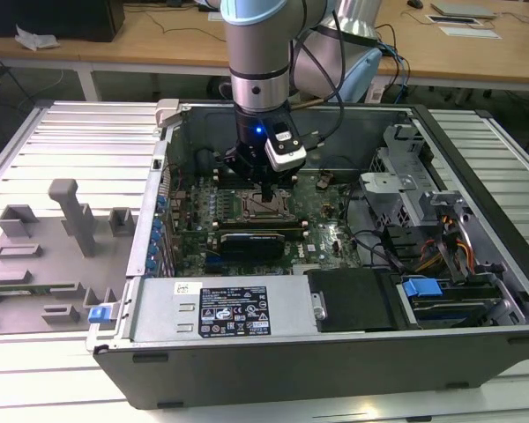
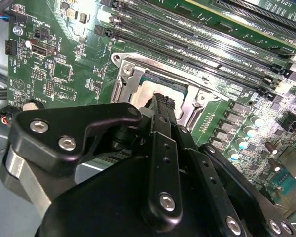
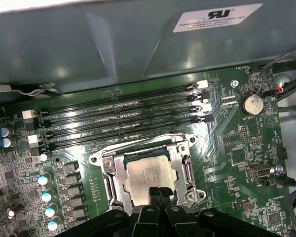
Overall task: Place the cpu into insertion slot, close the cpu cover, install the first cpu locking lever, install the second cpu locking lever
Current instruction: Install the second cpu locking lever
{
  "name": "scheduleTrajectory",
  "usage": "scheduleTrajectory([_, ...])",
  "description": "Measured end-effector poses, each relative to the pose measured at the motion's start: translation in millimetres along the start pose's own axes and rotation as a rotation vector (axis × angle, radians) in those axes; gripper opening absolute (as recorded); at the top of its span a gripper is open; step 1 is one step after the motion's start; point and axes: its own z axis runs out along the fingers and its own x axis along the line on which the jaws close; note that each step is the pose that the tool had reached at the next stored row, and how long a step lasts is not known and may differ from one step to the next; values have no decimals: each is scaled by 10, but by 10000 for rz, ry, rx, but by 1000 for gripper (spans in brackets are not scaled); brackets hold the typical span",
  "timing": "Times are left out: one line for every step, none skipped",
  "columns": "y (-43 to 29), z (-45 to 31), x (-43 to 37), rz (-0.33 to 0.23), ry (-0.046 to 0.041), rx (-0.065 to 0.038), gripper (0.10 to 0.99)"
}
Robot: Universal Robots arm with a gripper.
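First wrist view: cpu sits in insertion slot, cpu cover down. Gripper fingers together, tip on cpu edge, prob. to press it flat.

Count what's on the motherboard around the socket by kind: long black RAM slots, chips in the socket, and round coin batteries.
RAM slots: 8
cpu in the insertion slot: 1
coin battery: 1
Total: 10
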Motion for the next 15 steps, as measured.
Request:
scheduleTrajectory([0, 0, 0, -2, 0, 0, 106])
scheduleTrajectory([0, 0, 0, -3, 0, 0, 106])
scheduleTrajectory([0, 0, 0, -5, 0, -1, 106])
scheduleTrajectory([0, 0, 0, -6, 0, -1, 106])
scheduleTrajectory([0, 0, 0, -8, 0, -1, 106])
scheduleTrajectory([0, -1, 0, -8, -1, -2, 106])
scheduleTrajectory([-1, -16, -2, -9, 1, 0, 106])
scheduleTrajectory([-1, -38, -4, -8, 0, -1, 106])
scheduleTrajectory([-2, -57, -7, -8, 0, -1, 106])
scheduleTrajectory([-2, -83, -10, -8, 0, -2, 106])
scheduleTrajectory([-3, -123, -15, -9, 0, 1, 106])
scheduleTrajectory([-3, -139, -17, -9, -2, 0, 106])
scheduleTrajectory([-3, -139, -17, -9, -3, 0, 106])
scheduleTrajectory([-3, -140, -17, -9, -1, 3, 106])
scheduleTrajectory([-5, -141, -17, -10, -1, 4, 106])
